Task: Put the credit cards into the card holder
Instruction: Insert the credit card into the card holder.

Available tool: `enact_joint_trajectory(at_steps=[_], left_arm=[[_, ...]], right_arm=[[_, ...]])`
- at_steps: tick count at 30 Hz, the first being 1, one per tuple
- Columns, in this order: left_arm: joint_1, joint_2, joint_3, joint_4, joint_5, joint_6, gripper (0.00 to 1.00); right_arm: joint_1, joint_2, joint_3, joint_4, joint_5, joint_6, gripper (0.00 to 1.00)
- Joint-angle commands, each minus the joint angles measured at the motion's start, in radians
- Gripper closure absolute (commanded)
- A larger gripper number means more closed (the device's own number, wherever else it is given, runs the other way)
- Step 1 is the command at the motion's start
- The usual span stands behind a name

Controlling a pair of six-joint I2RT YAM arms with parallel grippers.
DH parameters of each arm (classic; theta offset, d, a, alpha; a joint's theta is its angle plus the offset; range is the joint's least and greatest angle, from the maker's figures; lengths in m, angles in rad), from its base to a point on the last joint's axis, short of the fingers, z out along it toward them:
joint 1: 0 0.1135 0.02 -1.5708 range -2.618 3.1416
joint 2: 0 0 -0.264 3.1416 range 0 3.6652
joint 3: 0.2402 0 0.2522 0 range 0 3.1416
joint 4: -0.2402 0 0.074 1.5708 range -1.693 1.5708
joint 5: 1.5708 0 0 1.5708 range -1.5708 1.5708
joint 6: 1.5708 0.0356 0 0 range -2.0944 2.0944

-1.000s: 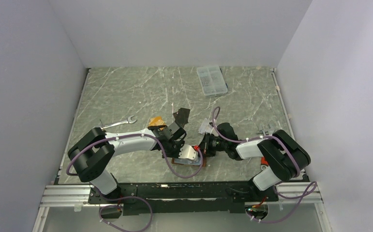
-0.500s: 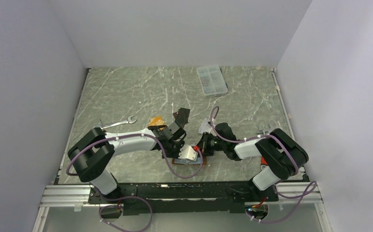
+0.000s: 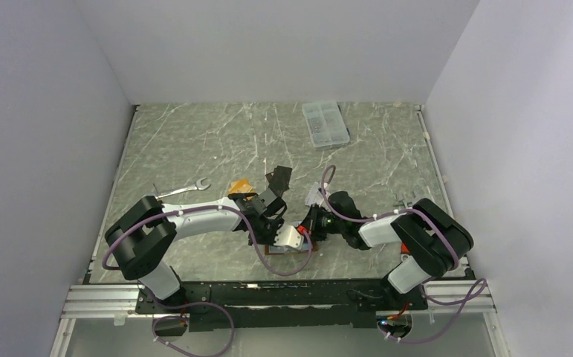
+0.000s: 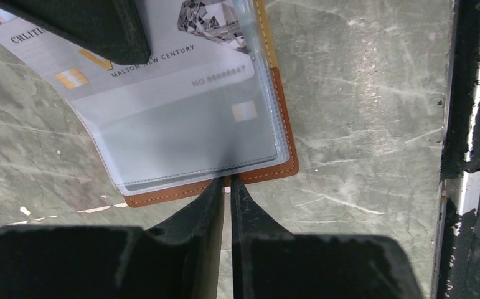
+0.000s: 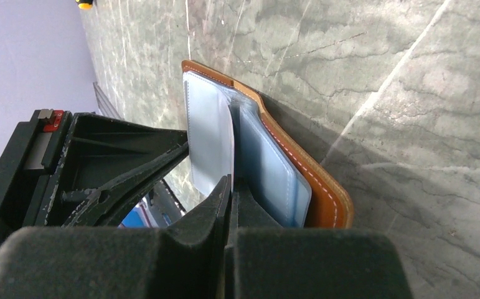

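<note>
Open card holder (image 4: 283, 128) on table (image 4: 362, 124); left gripper (image 4: 228, 184), fingers nearly together, pinning its brown edge; right gripper (image 5: 231, 184) clamped on silver-grey card (image 4: 162, 68), part-way into clear pocket (image 4: 193, 137); advise sliding level, holder held down.

Your two arms, as they stand:

- Left arm (image 3: 194, 217): reaches from its base to your right, held low, forearm near level, wrist tipped down toward the middle.
- Left gripper (image 4: 228, 182): fingers set almost together with a thin slit between them, tips nipping the edge of the card holder (image 4: 285, 124).
- Right arm (image 3: 387, 227): folded sharply at the elbow, forearm running leftward.
- Right gripper (image 5: 231, 182): fingers pressed flat together, with a silver-grey card caught at the tips.
- Both grippers: just beside each other, tips nearly facing.
</note>
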Motion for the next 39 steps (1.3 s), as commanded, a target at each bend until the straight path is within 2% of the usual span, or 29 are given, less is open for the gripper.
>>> enact_joint_trajectory(at_steps=[1,3,8,12,14,23,31,39], left_arm=[[-0.027,0.021,0.023,-0.036,0.098,0.002,0.86],[-0.027,0.024,0.024,-0.037,0.099,0.002,0.87],[-0.026,0.022,0.016,-0.025,0.091,0.003,0.87],[-0.02,0.021,0.016,-0.016,0.092,-0.006,0.88],[-0.01,0.025,0.023,-0.015,0.1,-0.01,0.88],[-0.006,0.038,0.037,-0.019,0.088,-0.002,0.89],[-0.006,0.047,0.048,-0.017,0.085,-0.004,0.89],[-0.006,0.05,0.048,-0.01,0.078,-0.004,0.9]], right_arm=[[0.02,0.004,-0.021,-0.082,0.112,-0.026,1.0],[0.026,-0.015,-0.024,-0.126,0.139,-0.031,0.98],[0.037,-0.1,-0.005,-0.283,0.206,-0.063,0.74],[0.046,-0.145,0.02,-0.397,0.249,-0.082,0.62],[0.052,-0.161,0.033,-0.436,0.263,-0.087,0.59],[0.088,-0.233,0.087,-0.592,0.32,-0.122,0.58],[0.121,-0.215,0.136,-0.597,0.326,-0.136,0.71],[0.2,-0.146,0.229,-0.613,0.365,-0.149,0.75]])
